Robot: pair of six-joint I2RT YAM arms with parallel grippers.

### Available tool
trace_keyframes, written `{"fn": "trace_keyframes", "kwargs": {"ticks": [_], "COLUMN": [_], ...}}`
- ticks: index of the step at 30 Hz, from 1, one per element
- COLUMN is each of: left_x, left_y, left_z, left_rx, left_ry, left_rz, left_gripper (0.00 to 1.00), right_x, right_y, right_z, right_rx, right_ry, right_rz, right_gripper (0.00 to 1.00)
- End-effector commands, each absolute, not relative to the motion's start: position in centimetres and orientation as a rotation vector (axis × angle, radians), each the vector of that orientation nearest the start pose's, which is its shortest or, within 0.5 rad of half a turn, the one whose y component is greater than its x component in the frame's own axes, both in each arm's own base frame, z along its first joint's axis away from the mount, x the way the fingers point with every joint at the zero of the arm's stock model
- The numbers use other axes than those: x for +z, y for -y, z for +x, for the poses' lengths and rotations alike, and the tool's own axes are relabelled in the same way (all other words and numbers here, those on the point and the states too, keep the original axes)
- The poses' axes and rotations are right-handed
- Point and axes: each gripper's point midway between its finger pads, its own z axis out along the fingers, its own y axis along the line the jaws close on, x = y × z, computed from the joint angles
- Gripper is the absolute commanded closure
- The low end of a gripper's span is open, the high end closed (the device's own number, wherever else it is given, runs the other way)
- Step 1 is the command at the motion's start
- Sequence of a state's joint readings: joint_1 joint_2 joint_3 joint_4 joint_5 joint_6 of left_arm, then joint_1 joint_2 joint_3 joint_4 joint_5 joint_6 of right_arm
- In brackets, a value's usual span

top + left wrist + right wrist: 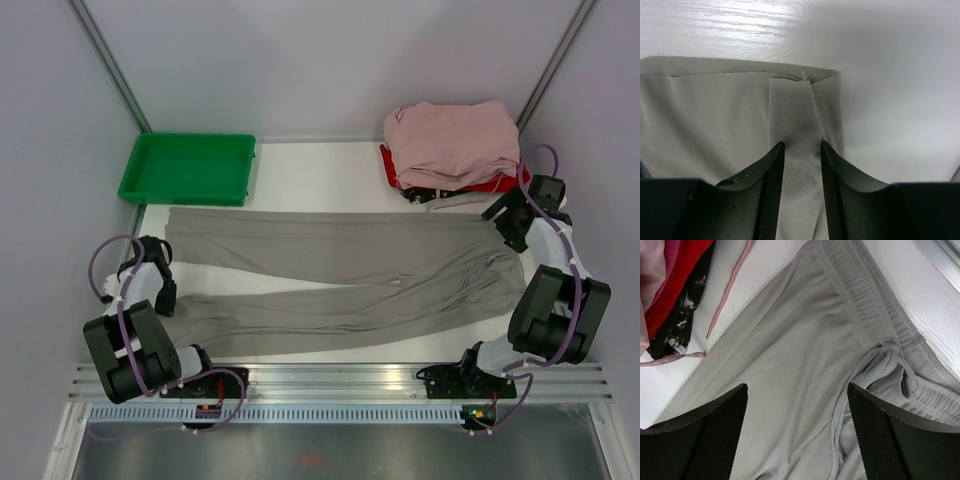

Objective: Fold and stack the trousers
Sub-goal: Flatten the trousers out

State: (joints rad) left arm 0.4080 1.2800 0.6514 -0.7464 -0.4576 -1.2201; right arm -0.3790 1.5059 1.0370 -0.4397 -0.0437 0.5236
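On table (320, 170), soft ribbed trousers (340, 270) lie left-right, waistband (875, 315) right. Left gripper (801, 145) is closing on cuff ridge (792, 115); right gripper (796, 390) gapes.

The trousers (340, 275) lay across the tabletop (320, 185), with a tray (187, 170) and a pile of garments (452, 140) behind them.
The waistband was at the right end and both leg ends at the left, one leg behind the other. The tray stood in the far left corner, the pile in the far right one. A cord (727, 287) lay on the tabletop between the pile and the trousers. The left hand (802, 145) was at the end of the near leg, a ridge of cloth between its fingers. The right hand (796, 387) hung over the waistband.
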Motion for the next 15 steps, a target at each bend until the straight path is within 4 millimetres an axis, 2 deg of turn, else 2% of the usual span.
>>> {"fn": "trace_keyframes", "kwargs": {"ticks": [1,4,5,8,9,12,15], "left_x": [1.8,1.5,1.4,1.3,1.5,2.3,4.8], "left_y": [-12.5,-12.7,-12.8,-12.9,-13.0,-13.0,-13.6], "left_z": [19.3,19.9,19.9,20.4,20.6,20.5,21.4], "left_rx": [0.414,0.412,0.417,0.408,0.404,0.414,0.400], "left_ry": [-1.872,-1.883,-1.883,-1.892,-1.888,-1.890,-1.880], "left_rz": [-1.978,-1.960,-1.956,-1.950,-1.950,-1.955,-1.894], "left_gripper": [0.59,0.60,0.64,0.83,0.96,0.98,0.98], "right_x": [12.3,12.5,12.5,12.7,12.8,12.7,12.2], "right_y": [11.7,11.8,11.8,12.0,12.0,12.2,12.1], "right_z": [36.1,36.5,36.6,36.9,36.9,36.9,36.8], "right_rx": [0.090,0.095,0.093,0.091,0.089,0.079,0.080], "right_ry": [-2.192,-2.192,-2.193,-2.194,-2.193,-2.201,-2.213], "right_rz": [1.063,1.059,1.061,1.055,1.053,1.047,1.051], "right_gripper": [0.13,0.13,0.13,0.13,0.13,0.13,0.13]}}
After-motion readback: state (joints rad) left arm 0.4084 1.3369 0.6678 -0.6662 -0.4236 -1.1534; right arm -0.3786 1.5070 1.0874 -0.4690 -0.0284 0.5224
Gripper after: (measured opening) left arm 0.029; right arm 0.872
